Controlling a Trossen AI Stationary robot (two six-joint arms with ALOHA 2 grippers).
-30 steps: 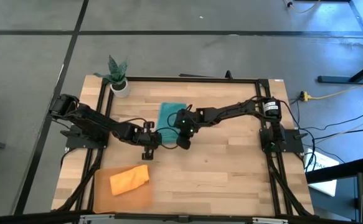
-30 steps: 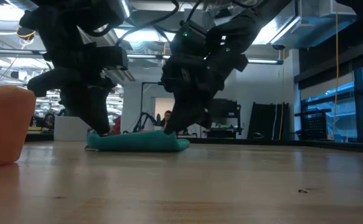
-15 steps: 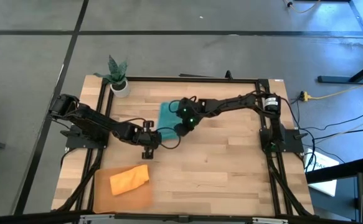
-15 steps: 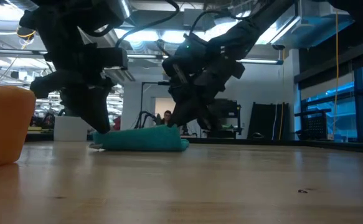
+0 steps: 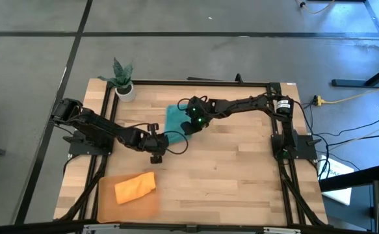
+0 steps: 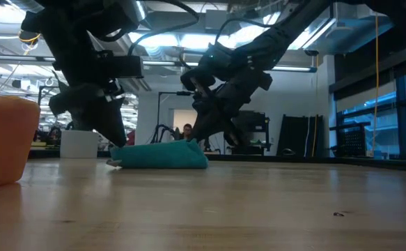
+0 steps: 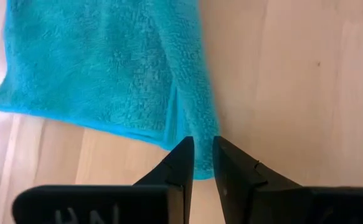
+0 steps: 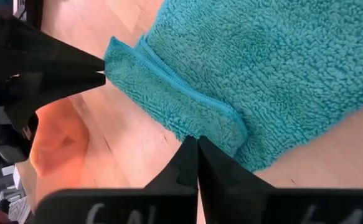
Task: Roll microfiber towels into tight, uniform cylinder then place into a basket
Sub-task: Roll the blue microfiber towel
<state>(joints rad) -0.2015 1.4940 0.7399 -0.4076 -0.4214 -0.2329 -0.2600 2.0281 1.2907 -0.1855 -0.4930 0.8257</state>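
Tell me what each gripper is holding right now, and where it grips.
Both grippers sit at the teal towel: the left gripper at one corner, the right gripper shut at a folded edge. Whether either pinches cloth cannot be told.

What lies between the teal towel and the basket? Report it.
Bare wooden table, high view, separates the teal towel from the basket; the left tool sits at the towel's near edge.

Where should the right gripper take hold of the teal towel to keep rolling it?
Judging by the right wrist view, grip the teal towel at its doubled corner, coming from the open table side. The layers are stacked there, giving a thick lip, and the shut right gripper sits just off it.
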